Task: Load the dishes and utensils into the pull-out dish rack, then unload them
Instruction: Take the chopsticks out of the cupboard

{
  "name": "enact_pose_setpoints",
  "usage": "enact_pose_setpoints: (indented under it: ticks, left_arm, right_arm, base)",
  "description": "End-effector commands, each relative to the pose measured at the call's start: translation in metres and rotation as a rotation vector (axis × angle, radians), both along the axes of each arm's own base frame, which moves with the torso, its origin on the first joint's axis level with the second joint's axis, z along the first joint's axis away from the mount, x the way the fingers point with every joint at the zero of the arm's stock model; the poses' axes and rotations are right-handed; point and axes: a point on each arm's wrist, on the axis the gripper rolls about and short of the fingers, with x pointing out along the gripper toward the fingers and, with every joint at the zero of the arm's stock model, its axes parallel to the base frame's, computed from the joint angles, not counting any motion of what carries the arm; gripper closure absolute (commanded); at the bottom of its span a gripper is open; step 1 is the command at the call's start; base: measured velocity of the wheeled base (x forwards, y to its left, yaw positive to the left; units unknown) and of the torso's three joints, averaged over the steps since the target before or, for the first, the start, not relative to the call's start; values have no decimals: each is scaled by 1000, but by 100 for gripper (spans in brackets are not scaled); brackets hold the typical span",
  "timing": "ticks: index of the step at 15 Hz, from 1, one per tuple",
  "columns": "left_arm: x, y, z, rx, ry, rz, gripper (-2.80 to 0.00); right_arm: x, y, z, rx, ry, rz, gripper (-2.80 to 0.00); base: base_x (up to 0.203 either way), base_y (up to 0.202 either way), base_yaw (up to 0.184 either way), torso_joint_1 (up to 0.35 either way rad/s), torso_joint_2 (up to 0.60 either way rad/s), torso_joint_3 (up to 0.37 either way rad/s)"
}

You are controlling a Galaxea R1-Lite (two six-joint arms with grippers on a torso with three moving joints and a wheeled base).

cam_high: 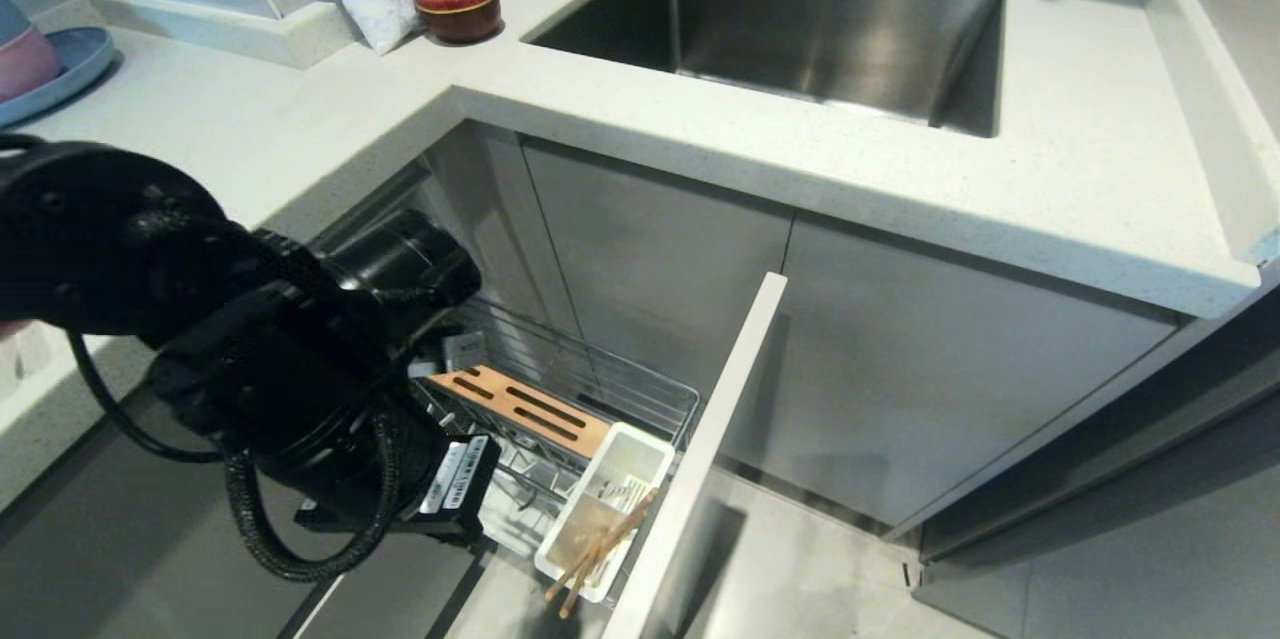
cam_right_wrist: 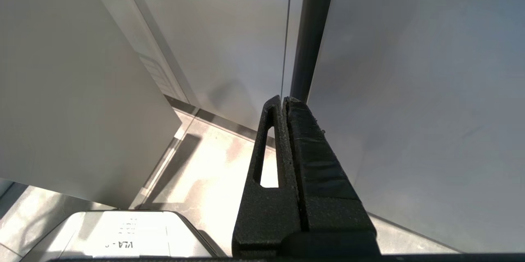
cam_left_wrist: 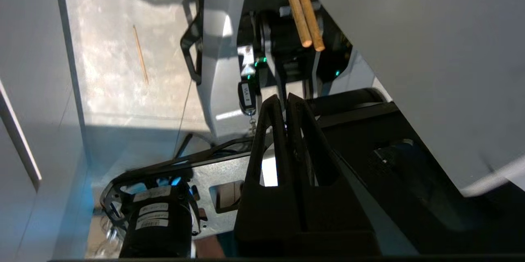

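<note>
head view: pull-out dish rack open at 6 o'clock, chrome wire, slotted wooden strip. light-wood chopsticks lie slanted in white plastic cutlery tray; metal utensil ends faint beside them. plate, bowl on the counter; stage unclear. left arm at 8 o'clock.
left wrist view: left gripper fingers together, empty; chopstick tips at 12 o'clock.
right wrist view: right gripper pressed together, parked by matte cabinet panels.

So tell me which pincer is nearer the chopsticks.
Left. The left pincer, shut and empty, hangs just short of the chopsticks sticking out of the tray. The right pincer is parked by cabinet panels, no chopsticks near.
</note>
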Motion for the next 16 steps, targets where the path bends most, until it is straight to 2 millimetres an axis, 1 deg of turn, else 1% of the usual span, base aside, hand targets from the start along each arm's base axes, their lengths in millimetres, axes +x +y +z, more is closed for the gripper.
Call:
enact_pose_setpoints:
  ticks: [1,2,6,11,16]
  left_arm:
    - [10,-9,-21,41,73,-5,0]
    - [13,-11,-27,48,90,-7,-280]
    - [21,-22,-42,12,165,-29,-280]
    - [36,-33,-73,65,253,-18,-280]
    - [43,-38,-92,103,306,-14,-280]
  right_arm:
    - [0,0,-1,0,-2,1,0]
    - [0,0,-1,0,-2,0,0]
    - [0,0,-1,0,-2,1,0]
    - [0,0,-1,0,-2,1,0]
    - [0,0,-1,0,-2,1,0]
  base:
    - [0,0,0,0,0,0]
    - [0,0,0,0,0,0]
    - [0,0,0,0,0,0]
    - [0,0,0,0,0,0]
    - [0,0,0,0,0,0]
